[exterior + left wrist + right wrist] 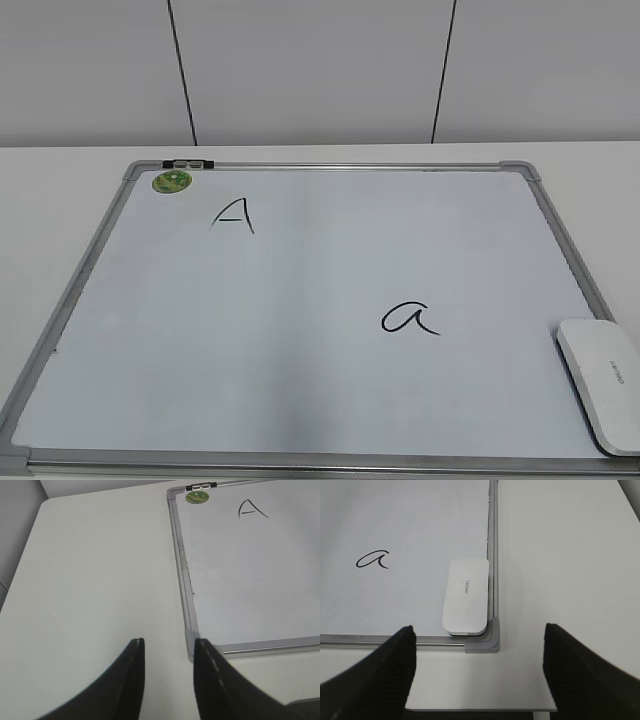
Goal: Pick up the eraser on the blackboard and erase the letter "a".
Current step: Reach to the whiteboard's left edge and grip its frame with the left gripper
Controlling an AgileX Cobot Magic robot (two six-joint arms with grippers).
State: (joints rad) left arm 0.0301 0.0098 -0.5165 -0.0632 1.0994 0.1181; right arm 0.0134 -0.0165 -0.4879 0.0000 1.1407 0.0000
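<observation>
The blackboard [300, 300], a white board with a silver frame and a round green sticker [172, 182], lies flat on the table. The letter "a" [408, 318] is drawn right of the board's middle; it also shows in the right wrist view [372, 560]. The white eraser [603, 380] lies in the board's near right corner, seen too in the right wrist view [466, 596]. My right gripper [479, 645] is open and empty, above the table edge just short of that corner. My left gripper [167, 652] is open and empty by the board's near left corner [191, 647]. Neither gripper shows in the exterior view.
A capital "A" [232, 214] is drawn near the board's far left, also in the left wrist view [251, 509]. A black clip [188, 163] sits on the far frame. The white table [100, 570] extends left of the board; its front edge [480, 710] is below the right gripper.
</observation>
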